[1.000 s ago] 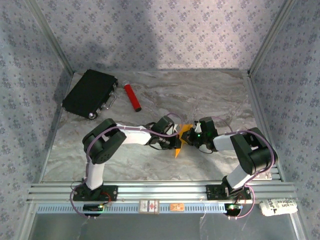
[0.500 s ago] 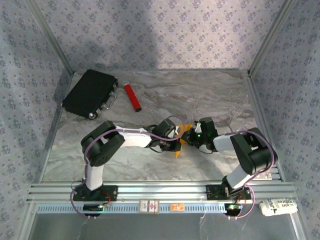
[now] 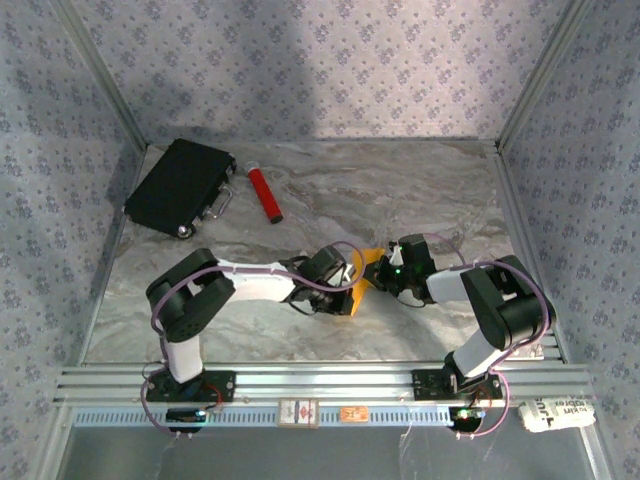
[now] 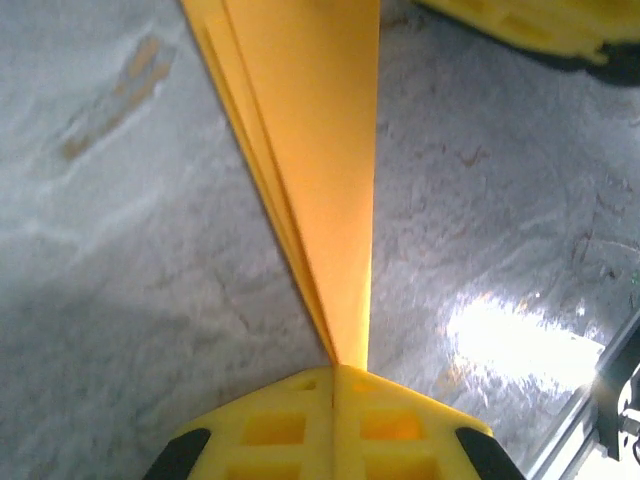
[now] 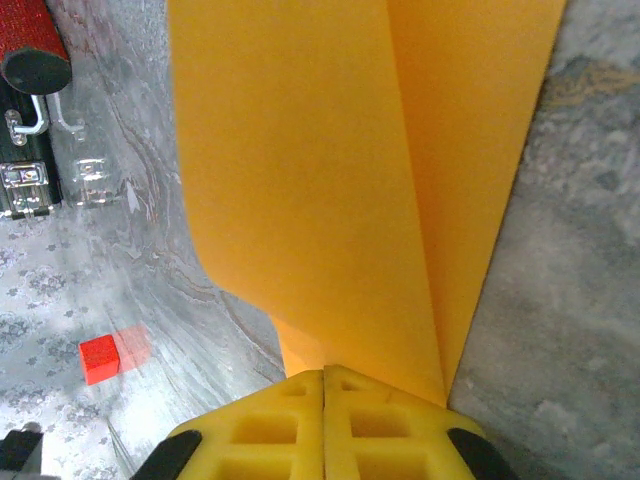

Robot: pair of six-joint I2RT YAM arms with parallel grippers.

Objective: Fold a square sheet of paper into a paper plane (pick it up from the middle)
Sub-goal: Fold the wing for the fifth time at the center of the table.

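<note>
The left claw (image 4: 335, 372), clenched on the folded sheet of paper (image 4: 325, 150), has edged toward its near point while the right claw (image 5: 323, 375) stays clenched, likely sharpening the crease.

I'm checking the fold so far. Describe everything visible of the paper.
Thin, plain orange-yellow paper, already folded: layered edges show in the left wrist view, and a lengthwise crease splits it into two panels in the right wrist view. It narrows toward each grip. The left gripper and right gripper are both shut on it from opposite sides, holding it between the arms. Whether it rests on the table cannot be told.
</note>
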